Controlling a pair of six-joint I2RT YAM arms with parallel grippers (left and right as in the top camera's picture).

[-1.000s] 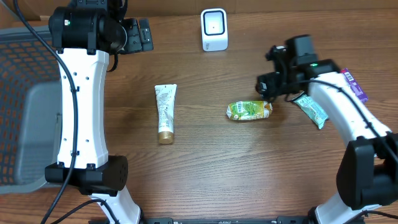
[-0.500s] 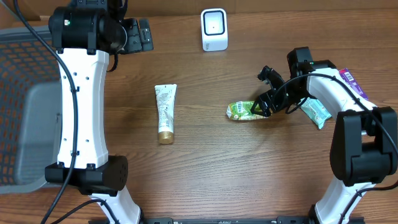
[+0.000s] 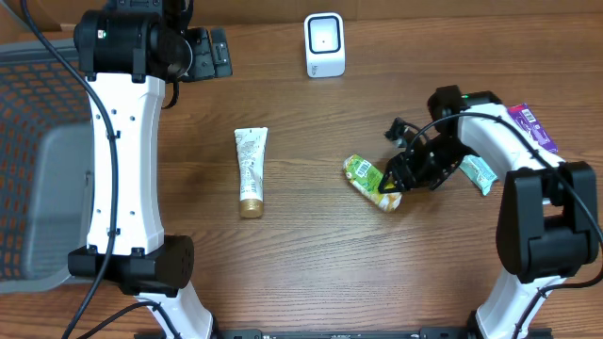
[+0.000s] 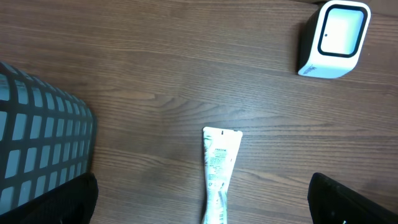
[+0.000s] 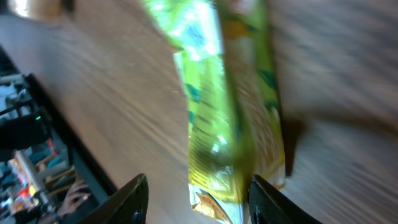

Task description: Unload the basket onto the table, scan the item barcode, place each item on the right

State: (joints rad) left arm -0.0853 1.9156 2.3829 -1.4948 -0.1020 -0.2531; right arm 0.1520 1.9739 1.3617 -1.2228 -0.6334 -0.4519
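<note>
There, right arm (image 3: 497, 134) folded low toward centre, right gripper (image 3: 388, 186) half-spread astride one end of the green packet (image 3: 363, 172).

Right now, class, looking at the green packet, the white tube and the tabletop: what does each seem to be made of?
The green packet: thin glossy plastic film, probably; bright glare and crinkles. The white tube: soft matte plastic, likely; flat crimped end, gold cap. The tabletop: wood or wood-look laminate; brown grain, low sheen.
</note>
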